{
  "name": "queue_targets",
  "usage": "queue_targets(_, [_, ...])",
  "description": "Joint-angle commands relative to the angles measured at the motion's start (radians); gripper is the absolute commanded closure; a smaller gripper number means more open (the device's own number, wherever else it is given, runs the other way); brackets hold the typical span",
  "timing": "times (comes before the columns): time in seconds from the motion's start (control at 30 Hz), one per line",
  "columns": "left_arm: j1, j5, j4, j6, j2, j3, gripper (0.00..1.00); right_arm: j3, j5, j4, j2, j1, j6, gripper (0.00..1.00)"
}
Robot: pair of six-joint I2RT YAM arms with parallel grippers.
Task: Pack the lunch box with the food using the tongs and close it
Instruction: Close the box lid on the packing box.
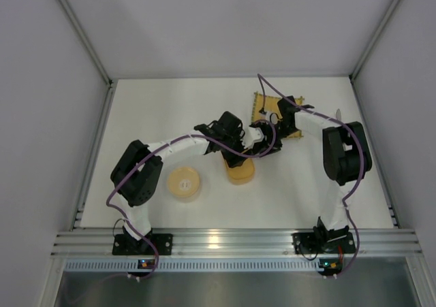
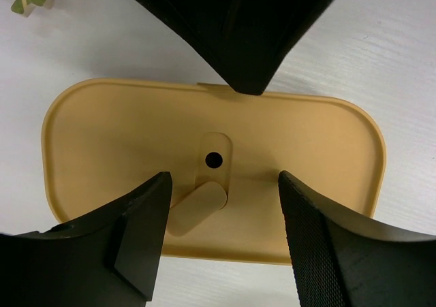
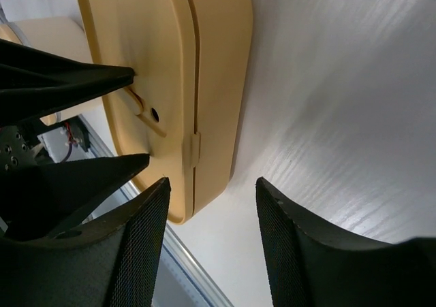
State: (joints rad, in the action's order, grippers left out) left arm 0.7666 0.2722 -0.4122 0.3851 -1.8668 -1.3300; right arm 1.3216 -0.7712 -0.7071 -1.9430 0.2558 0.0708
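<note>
Closing step, seen from above and from both wrists. The lunch box [image 1: 240,172] lies on the worktop [image 3: 340,116] near the middle, between my two arms, with its lid [image 2: 136,137] already on top. The side view shows a thin seam [image 3: 197,82] and a small clip [image 3: 195,150] at the edge. I cannot see any food; if it is packed, the lid hides it.

My left gripper [image 2: 223,178] hangs over the lid, released, with its fingers either side of the small tab [image 2: 197,208] by the hole and gripping nothing. My right gripper [image 3: 212,182] is also released, low beside the box end, with only bare worktop between its fingers. One of its fingers seems to touch the far rim.

Risks, as I judge them:
- The seam may mean the lid is resting and not snapped shut. A push on one end alone could rock it up at the other end.
- The worktop looks smooth, so a sideways push could slide the box away.
- A left finger could catch the tab and pull it open.
- My two grippers are very close together, so any hasty move could knock one against the other.
</note>
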Motion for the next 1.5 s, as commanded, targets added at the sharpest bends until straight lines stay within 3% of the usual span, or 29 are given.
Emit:
queue_targets(0.0, [0.01,0.041,-0.048,-0.04,0.024,0.034,0.32,0.002,0.009,0.011,0.024,0.026,-0.003,0.48])
queue_targets(0.37, [0.003,0.059,-0.048,-0.075,0.07,0.029,0.32,0.021,0.062,0.026,-0.01,0.108,0.032,0.45])
queue_targets(0.57, [-0.027,0.076,-0.053,-0.084,0.201,0.052,0.35,0.019,0.105,0.034,-0.019,0.145,0.044,0.45])
queue_targets(0.8, [-0.127,0.126,-0.115,-0.049,0.287,0.083,0.5,0.021,0.134,0.037,-0.04,0.148,0.049,0.49])
queue_targets(1.1, [-0.139,0.191,-0.102,-0.095,0.242,0.115,0.71,0.011,0.136,0.021,-0.03,0.148,0.037,0.49])
queue_targets(1.47, [-0.132,0.186,-0.102,-0.094,0.156,0.084,0.76,0.002,0.121,0.02,-0.036,0.148,0.031,0.48])
